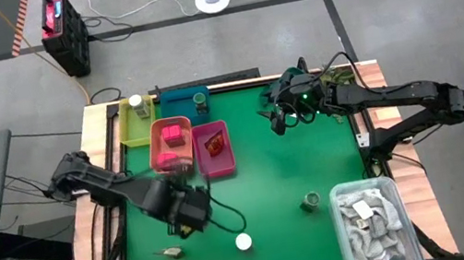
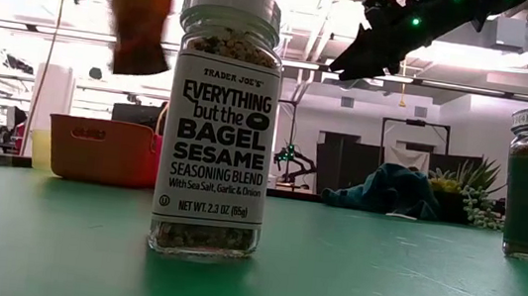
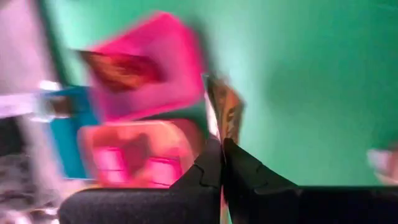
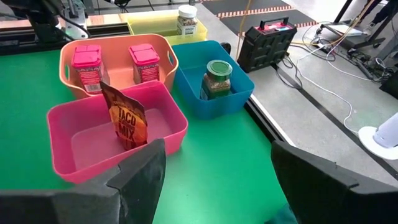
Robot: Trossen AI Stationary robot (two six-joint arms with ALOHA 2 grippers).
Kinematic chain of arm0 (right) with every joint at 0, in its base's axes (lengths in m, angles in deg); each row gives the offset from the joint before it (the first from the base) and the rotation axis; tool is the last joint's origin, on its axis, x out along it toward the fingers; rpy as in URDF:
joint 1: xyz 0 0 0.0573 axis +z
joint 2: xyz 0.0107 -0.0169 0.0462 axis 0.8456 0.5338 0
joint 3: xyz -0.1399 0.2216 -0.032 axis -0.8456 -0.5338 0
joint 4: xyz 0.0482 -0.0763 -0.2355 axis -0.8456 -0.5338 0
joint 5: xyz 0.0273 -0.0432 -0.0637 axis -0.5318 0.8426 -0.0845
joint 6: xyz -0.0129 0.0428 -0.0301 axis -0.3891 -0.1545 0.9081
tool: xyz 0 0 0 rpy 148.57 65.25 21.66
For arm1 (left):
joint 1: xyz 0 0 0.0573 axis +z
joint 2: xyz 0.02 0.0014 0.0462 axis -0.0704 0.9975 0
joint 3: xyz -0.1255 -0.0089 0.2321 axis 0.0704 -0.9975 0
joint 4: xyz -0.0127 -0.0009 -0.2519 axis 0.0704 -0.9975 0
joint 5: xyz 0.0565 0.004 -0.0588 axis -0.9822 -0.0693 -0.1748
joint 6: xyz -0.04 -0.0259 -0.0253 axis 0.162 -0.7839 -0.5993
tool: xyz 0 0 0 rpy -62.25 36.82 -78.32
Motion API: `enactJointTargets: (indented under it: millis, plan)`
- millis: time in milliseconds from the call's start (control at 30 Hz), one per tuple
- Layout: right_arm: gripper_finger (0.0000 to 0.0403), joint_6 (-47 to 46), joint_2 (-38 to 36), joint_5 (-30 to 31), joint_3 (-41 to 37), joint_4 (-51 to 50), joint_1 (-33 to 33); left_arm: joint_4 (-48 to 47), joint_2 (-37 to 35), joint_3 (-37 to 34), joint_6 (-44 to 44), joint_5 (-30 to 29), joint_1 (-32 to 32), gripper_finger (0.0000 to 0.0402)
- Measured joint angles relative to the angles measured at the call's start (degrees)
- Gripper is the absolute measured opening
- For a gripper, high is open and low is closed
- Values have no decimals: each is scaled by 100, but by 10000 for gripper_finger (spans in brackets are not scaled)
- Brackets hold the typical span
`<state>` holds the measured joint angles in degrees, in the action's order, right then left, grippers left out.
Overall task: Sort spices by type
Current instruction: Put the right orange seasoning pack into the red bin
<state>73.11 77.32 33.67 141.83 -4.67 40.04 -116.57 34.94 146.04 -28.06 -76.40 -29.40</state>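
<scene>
Jars, white-topped [image 1: 244,241] and green-topped [image 1: 310,201], plus a sachet [image 1: 174,251], lie unsorted on the near green tabletop [image 1: 274,161], left end effector [image 1: 191,213] clamped on another sachet [image 3: 225,112], right end effector [image 1: 284,117] open facing partly filled bins [image 4: 118,127], cabled concrete floor beyond.
</scene>
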Motion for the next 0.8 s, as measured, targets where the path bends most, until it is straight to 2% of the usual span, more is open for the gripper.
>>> enactJointTargets:
  millis: [200, 400, 667, 800]
  plan:
    - [317, 2, 0, 0, 0, -9, 7, -20, -361, -81, 543, -764, 752, 0]
    - [317, 9, 0, 0, 0, -13, 7, -17, -709, -79, 670, -1090, 1625, 0]
    - [317, 11, 2, 0, 0, -11, 5, 178, -933, -79, 925, -1067, 2487, 0]
    - [317, 11, 2, 0, 0, -7, 5, 718, -880, -79, 1213, -582, 2646, 0]
